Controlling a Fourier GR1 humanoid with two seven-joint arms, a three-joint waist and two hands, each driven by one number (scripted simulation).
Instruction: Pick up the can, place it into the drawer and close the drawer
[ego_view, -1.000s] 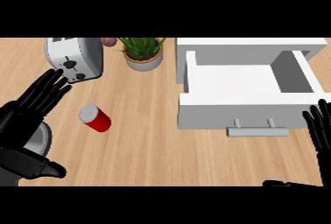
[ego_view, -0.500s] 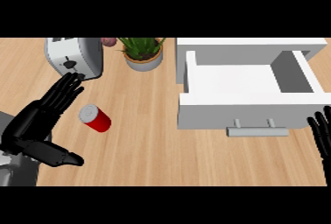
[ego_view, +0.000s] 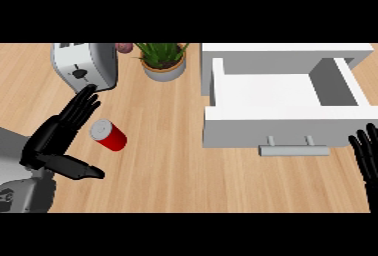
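Ok, can stands upright on the counter, well left of the open drawer. My left hand is just beside it, fingers straight, thumb apart, holding nothing. Risk: closing off-centre could knock the can over; right hand rests open by the drawer front.

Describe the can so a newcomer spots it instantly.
Start at the toaster at the counter's far left, then look just below it. The can stands there on the wood, right beside the open left hand. It is the only red thing, with a silver top.
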